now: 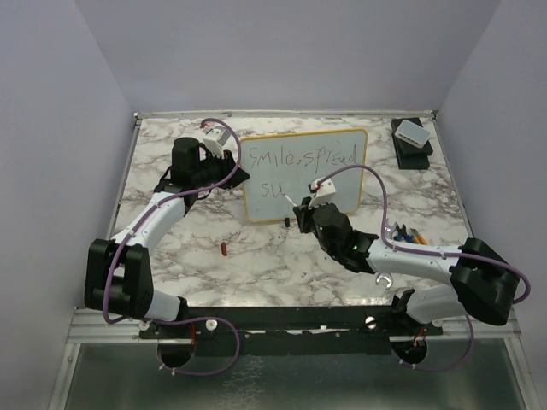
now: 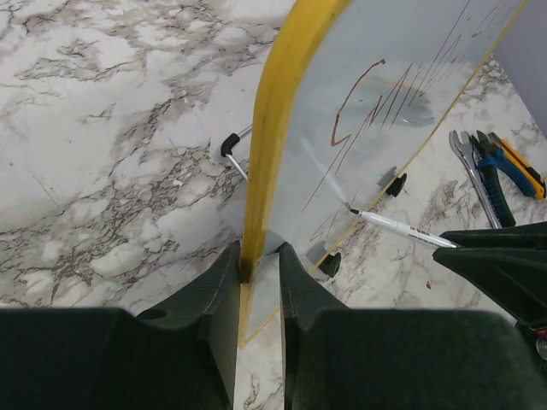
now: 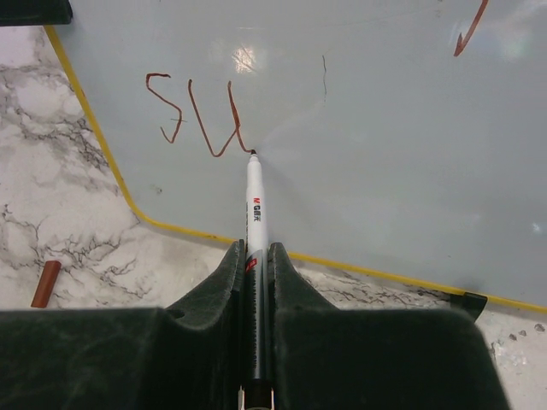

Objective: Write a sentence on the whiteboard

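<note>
2 tight grips: L fingers (image 2: 214, 295) on whiteboard (image 2: 275, 128), R fingers (image 3: 224, 286) on marker (image 3: 255, 198).

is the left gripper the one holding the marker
No, the left gripper is clamped on the yellow edge of the whiteboard, while the marker sits between the fingers of the right gripper.

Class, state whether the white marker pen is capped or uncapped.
Uncapped: the white marker pen shows a bare tip touching the yellow-rimmed whiteboard.

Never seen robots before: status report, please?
Left claw clamps whiteboard edge. Right claw grips marker, tip on whiteboard. Sentence at "su", second line. Nothing blocks the tip.
</note>
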{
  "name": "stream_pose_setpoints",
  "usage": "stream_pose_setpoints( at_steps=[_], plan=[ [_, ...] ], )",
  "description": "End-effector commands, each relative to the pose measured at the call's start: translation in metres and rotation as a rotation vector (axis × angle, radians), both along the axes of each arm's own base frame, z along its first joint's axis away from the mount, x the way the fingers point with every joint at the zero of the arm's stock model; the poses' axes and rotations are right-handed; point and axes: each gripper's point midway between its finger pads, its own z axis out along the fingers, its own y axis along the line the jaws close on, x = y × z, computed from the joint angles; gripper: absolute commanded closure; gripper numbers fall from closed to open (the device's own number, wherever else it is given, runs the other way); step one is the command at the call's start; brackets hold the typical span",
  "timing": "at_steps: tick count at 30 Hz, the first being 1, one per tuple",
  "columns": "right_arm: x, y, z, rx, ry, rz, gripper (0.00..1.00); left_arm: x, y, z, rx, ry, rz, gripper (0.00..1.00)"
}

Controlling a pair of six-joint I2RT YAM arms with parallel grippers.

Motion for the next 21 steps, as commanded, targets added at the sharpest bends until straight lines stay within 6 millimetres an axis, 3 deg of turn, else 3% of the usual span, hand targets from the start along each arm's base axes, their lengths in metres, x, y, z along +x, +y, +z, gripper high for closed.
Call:
stream_pose_setpoints(
  at_steps=[1, 7, 12, 21],
  plan=[
    [0.001, -0.02, -0.003, -0.041, -0.008, -0.074, 0.99, -0.005, -0.003, 0.0, 0.008, 0.018, -0.002, 0.91],
    [-0.008, -0.013, 0.022, 0.008, -0.065, 0.022, 0.99, -0.006, -0.003, 0.0, 0.009, 0.018, 0.0, 0.91],
    [-0.004, -0.014, 0.039, 0.019, -0.107, 0.009, 0.99, -0.006, -0.004, -0.001, 0.009, 0.019, -0.002, 0.91],
    [0.009, -0.004, 0.048, 0.004, -0.158, 0.004, 0.99, -0.006, -0.003, -0.001, 0.009, 0.018, -0.002, 0.91]
  ],
)
